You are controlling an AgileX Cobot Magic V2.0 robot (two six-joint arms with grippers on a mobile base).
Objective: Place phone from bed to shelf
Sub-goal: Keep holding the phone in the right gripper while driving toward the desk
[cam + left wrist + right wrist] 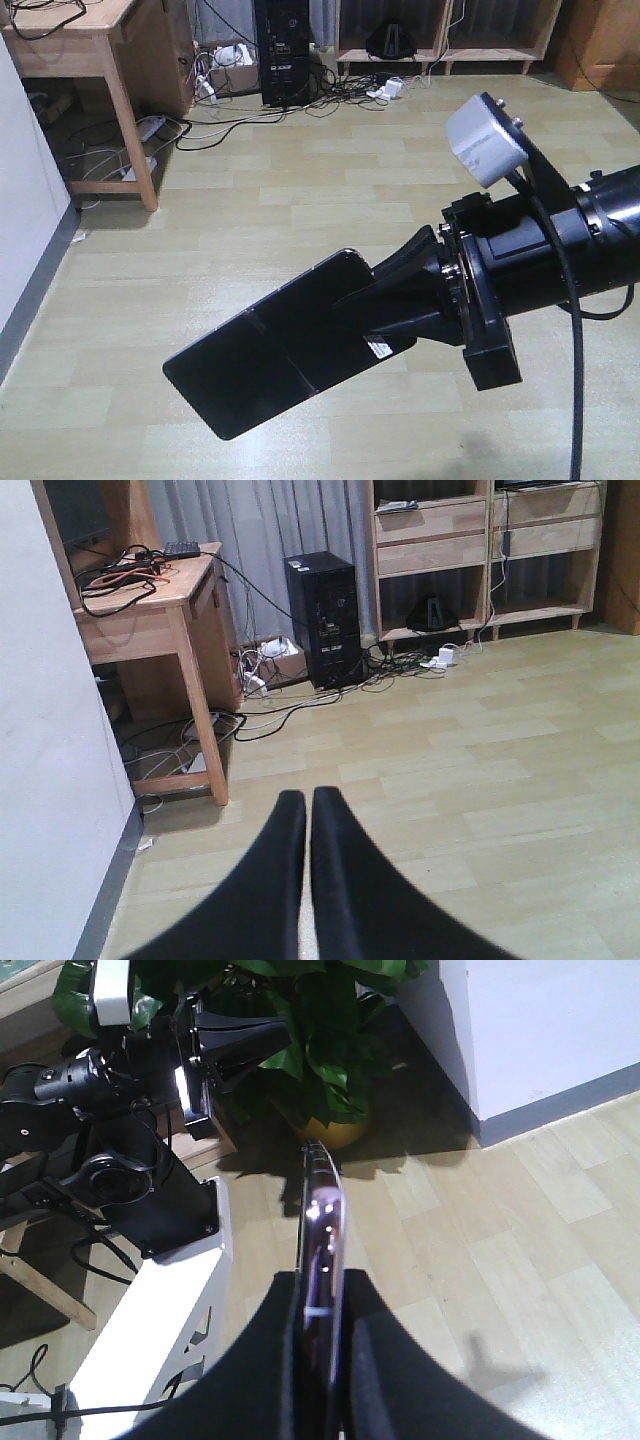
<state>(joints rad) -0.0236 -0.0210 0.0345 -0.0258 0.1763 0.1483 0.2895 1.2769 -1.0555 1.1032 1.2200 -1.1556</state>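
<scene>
The phone (260,350) is a flat glossy black slab with a crease and a small white sticker. It hangs in the air over the wooden floor, and my right gripper (375,300) is shut on one end of it. In the right wrist view the phone (322,1210) stands edge-on, its pinkish-metal rim between the jaws of the right gripper (322,1295). My left gripper (308,798) is shut with nothing in it, pointing across the room. The pale wooden shelf (480,540) stands against the far wall, and its base (440,55) also shows at the top of the front view. The bed is out of view.
A wooden desk (150,600) with cables stands at the left by a white wall (50,730). A black computer tower (325,615) and tangled cables (350,90) lie near the shelf. A potted plant (310,1020) and the robot's white base (160,1310) sit beside the left arm.
</scene>
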